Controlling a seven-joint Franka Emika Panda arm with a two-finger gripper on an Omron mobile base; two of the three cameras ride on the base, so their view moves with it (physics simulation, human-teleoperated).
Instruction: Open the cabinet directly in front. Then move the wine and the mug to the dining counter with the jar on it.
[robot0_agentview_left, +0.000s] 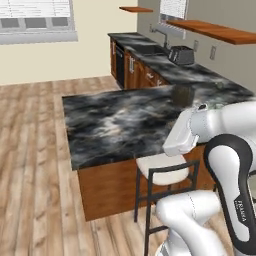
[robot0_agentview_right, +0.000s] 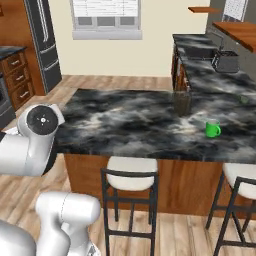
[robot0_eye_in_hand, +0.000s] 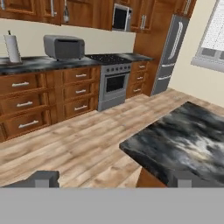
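Observation:
The green mug (robot0_agentview_right: 213, 129) stands on the black marble dining counter (robot0_agentview_right: 125, 125), near its right front part. The dark ribbed jar (robot0_agentview_right: 182, 103) stands a little behind and left of the mug, and it also shows on the dining counter (robot0_agentview_left: 115, 125) as the jar (robot0_agentview_left: 182, 94). My gripper (robot0_eye_in_hand: 113, 179) is open with nothing between its fingertips (robot0_eye_in_hand: 41, 179). It hangs off a corner of the dining counter (robot0_eye_in_hand: 183, 140), facing the far kitchen wall. Reddish wall cabinets (robot0_eye_in_hand: 83, 11) are cut by the top edge there, so their doors' state is unclear. The wine is out of view.
Pale-seated stools (robot0_agentview_right: 131, 175) (robot0_agentview_left: 162, 167) stand against the island's near side. A toaster (robot0_agentview_right: 226, 61) sits on the wall-side worktop by the sink. Across the open wood floor (robot0_eye_in_hand: 74, 144) are drawers (robot0_eye_in_hand: 26, 105), a stove (robot0_eye_in_hand: 114, 85), a fridge (robot0_eye_in_hand: 168, 57) and a paper roll (robot0_eye_in_hand: 12, 48).

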